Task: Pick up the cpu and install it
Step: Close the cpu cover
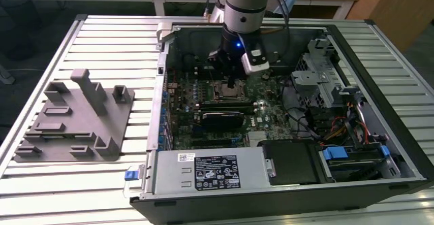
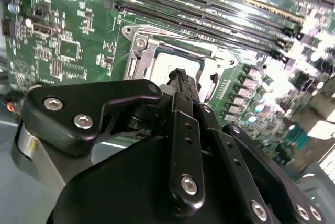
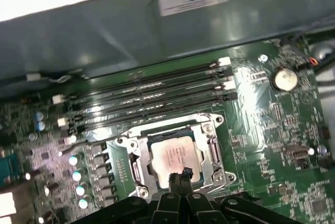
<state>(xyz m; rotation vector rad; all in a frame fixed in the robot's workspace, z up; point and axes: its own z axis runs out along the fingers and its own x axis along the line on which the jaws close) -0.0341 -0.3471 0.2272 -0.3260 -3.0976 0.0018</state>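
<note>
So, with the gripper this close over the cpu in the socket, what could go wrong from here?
1. The gripper hangs at the edge of the cpu, which lies in the socket; a sideways drag might shift or scratch it.
2. A push off-centre could tilt the chip in the socket.
3. The memory slots lie close beside the socket; a wide move might hit them.

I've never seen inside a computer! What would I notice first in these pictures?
First, the big silver robot arm pointing down into the open computer case in the exterior view, with its gripper just above the green board. In the first wrist view, the shiny square cpu lies in its metal-framed socket, close to the gripper. A grey tray sits at the exterior view's left.
</note>
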